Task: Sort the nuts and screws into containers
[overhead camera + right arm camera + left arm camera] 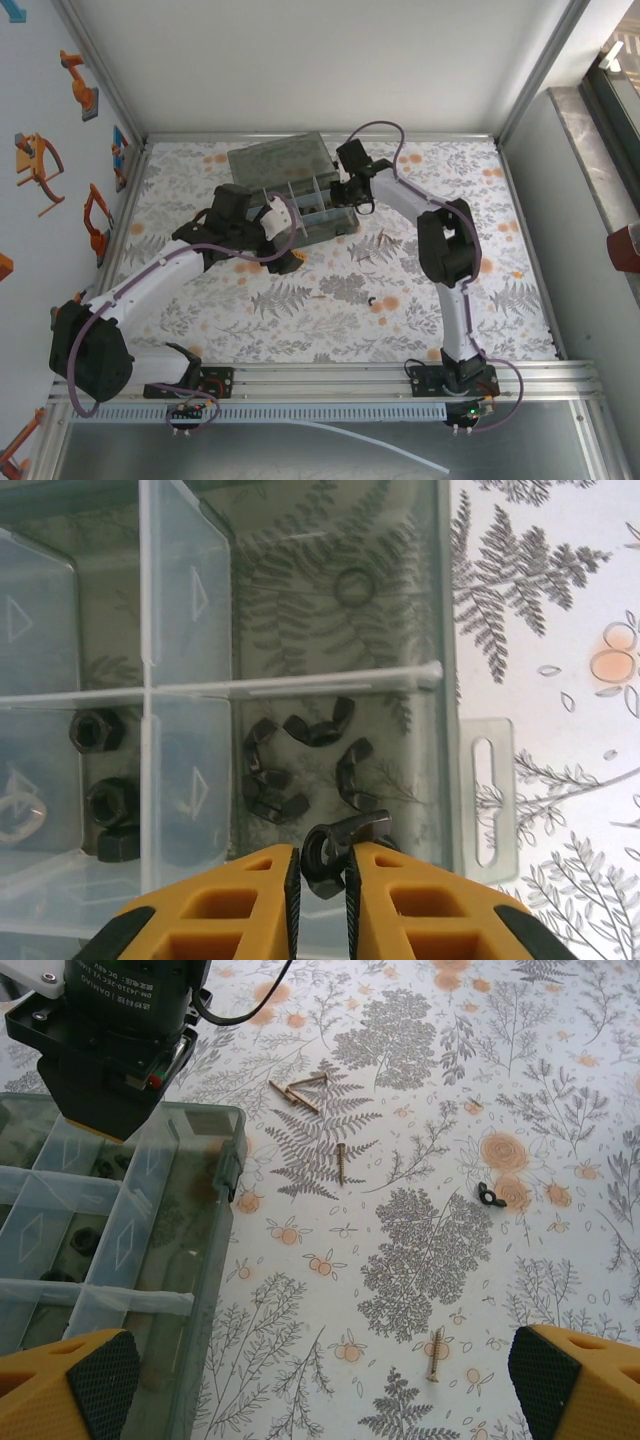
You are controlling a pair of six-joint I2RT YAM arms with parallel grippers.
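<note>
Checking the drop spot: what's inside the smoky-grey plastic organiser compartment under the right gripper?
Several black metal wing nuts lie loose there. The right gripper, pinching another wing nut, covers the compartment's near end.

- The left arm (150, 285) stretches from its near-left base toward the far centre, its forearm angled right.
- The left gripper (320, 1385) has its jaws spread wide, black pads facing each other.
- The right arm (445, 250) rises from the near-right base, bends at the elbow and leans far-left.
- The right gripper (322, 875) points down, fingers nearly together, pinching a black wing nut (345, 840) at the tips.
</note>
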